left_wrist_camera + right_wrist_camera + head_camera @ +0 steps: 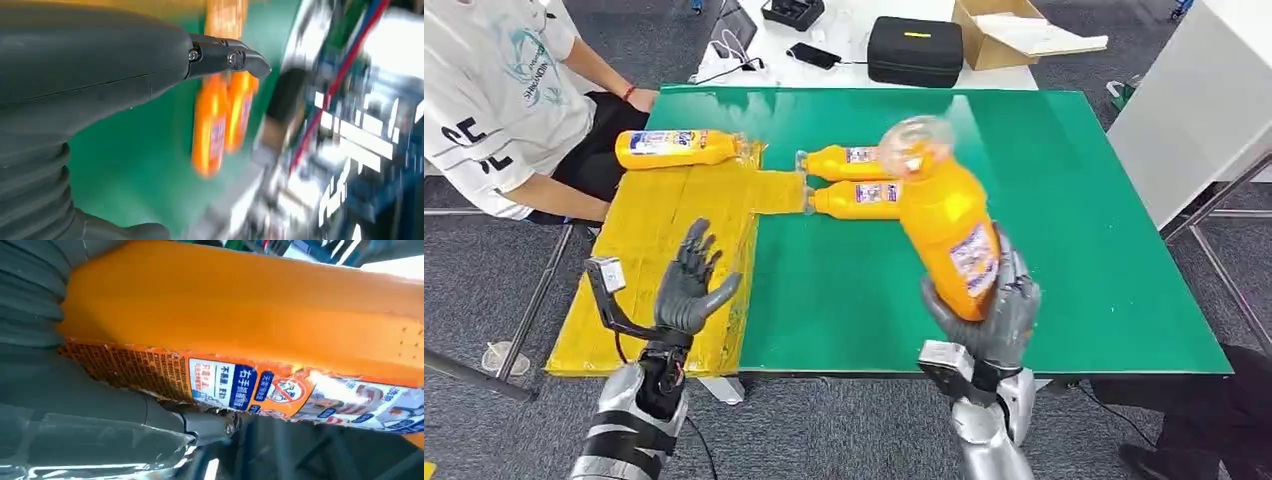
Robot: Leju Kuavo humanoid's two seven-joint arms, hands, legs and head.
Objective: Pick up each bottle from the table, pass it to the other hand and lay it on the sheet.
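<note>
**Bottle up in the right hand, left hand waiting**

Nearest the camera, the right hand (989, 315) grips the base of an orange bottle (949, 225), fingers wrapped round its lower body. It holds the bottle above the near right part of the green surface (1104, 250), neck up and leaning toward the far left, clear cap away from the robot. Gripping low leaves the upper body and neck free, which I judge suits a handover: the other hand has bare bottle to take.

On the near left, the left hand (689, 285) holds nothing, with fingers spread and pointing up, over the yellow sheet (654, 260). It is well apart from the held bottle. That open pose, facing roughly toward the middle, looks like readiness to receive, though the two hands must close the gap first.

One bottle (674, 147) already lies on its side at the sheet's far edge, cap to the right. Two more bottles (859, 180) lie side by side on the surface just right of the sheet, caps to the left; the sheet's narrow strip reaches up to them. They are not yet picked up.

At the far left a person's arm (574, 200) rests beside the sheet. Beyond the surface sit a black case (914, 50) and a cardboard box (1004, 35).

The pass appears to be the step in hand; a low grip on a tall bottle could let it tip during the exchange.
</note>
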